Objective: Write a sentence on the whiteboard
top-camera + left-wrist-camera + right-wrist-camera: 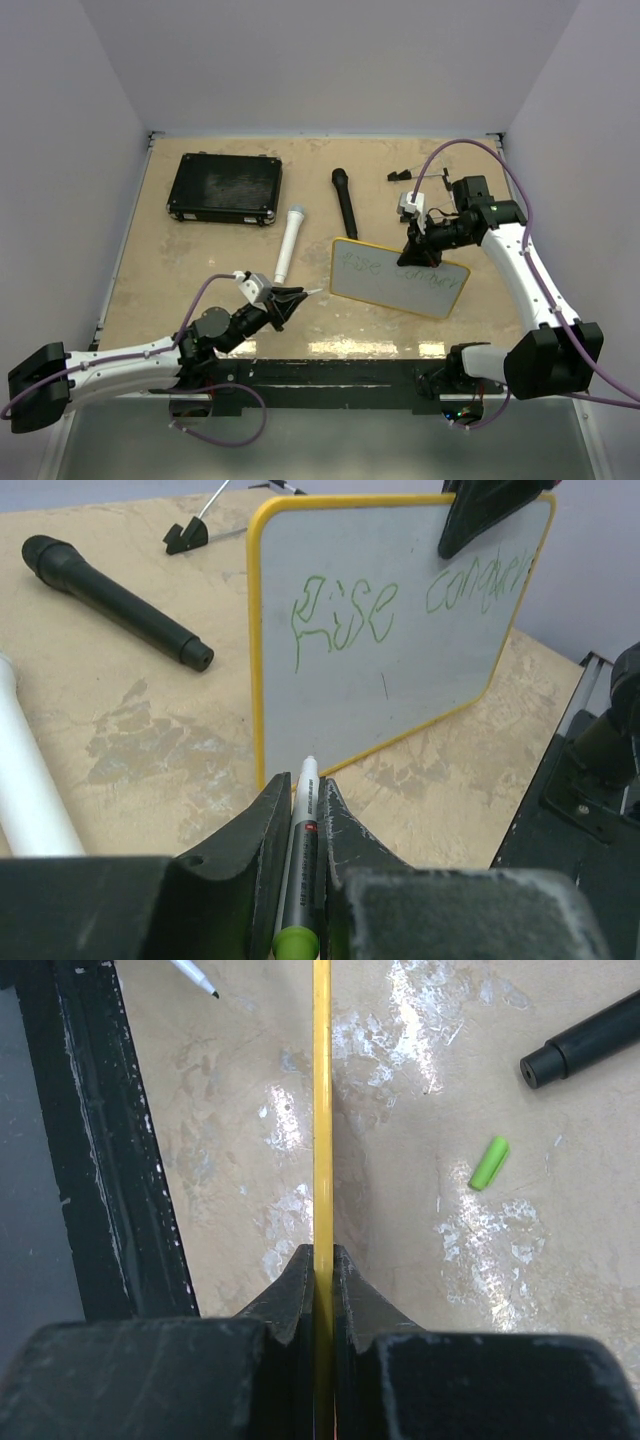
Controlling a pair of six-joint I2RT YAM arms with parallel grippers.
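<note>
The whiteboard (400, 280), white with a yellow rim, stands tilted on its lower edge near the table's middle right. My right gripper (418, 250) is shut on its top edge; in the right wrist view the yellow rim (321, 1110) runs edge-on between the jaws. Green handwriting (345, 620) crosses the upper part of the board (400, 670). My left gripper (292, 298) is shut on a grey marker (302, 860) with a green end. The marker's white tip points at the board's lower left corner, a short way off it.
A black case (224, 187) lies at the back left. A white cylinder (290, 242) and a black cylinder (345, 202) lie mid-table. A green marker cap (489, 1162) lies behind the board. A small black clip (400, 175) lies at the back.
</note>
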